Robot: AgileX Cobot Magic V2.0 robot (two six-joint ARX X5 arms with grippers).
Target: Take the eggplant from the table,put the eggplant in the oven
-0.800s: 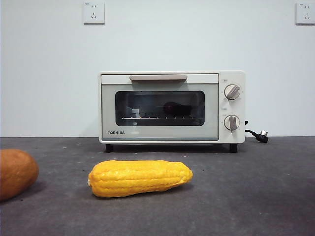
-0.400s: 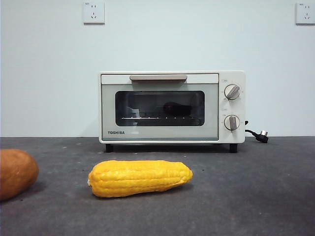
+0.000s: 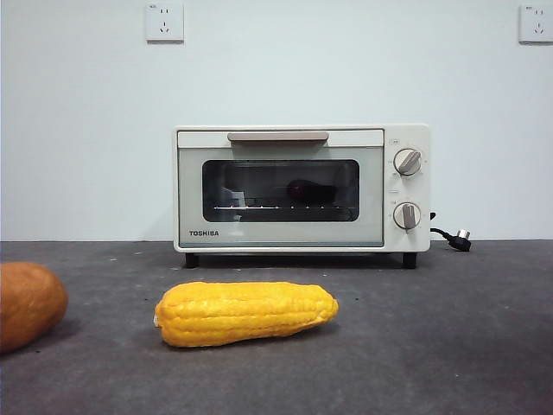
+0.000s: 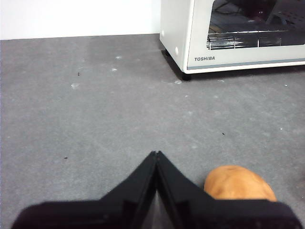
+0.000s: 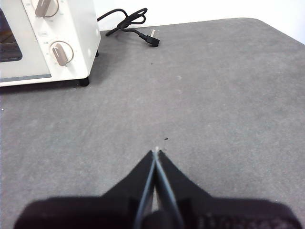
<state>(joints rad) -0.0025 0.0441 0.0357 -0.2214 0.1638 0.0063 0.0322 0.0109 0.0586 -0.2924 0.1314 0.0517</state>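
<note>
Two arms wait low over the surface [image 3: 449, 346], both pairs of fingers pressed together, holding nothing. Left gripper [image 4: 156, 155] hangs to the left of the orange-brown vegetable [image 4: 239, 183]. Corn cob [image 3: 246, 313] lies ahead of the oven [image 3: 301, 188]. Door closed; eggplant [image 3: 304, 190] shows dimly behind the glass, on the rack. Right gripper [image 5: 156, 152] sits over bare felt well in front of the plug [image 5: 152, 37]. Risk looks small: a stray sweep could roll the vegetable or snag the cord.
</note>
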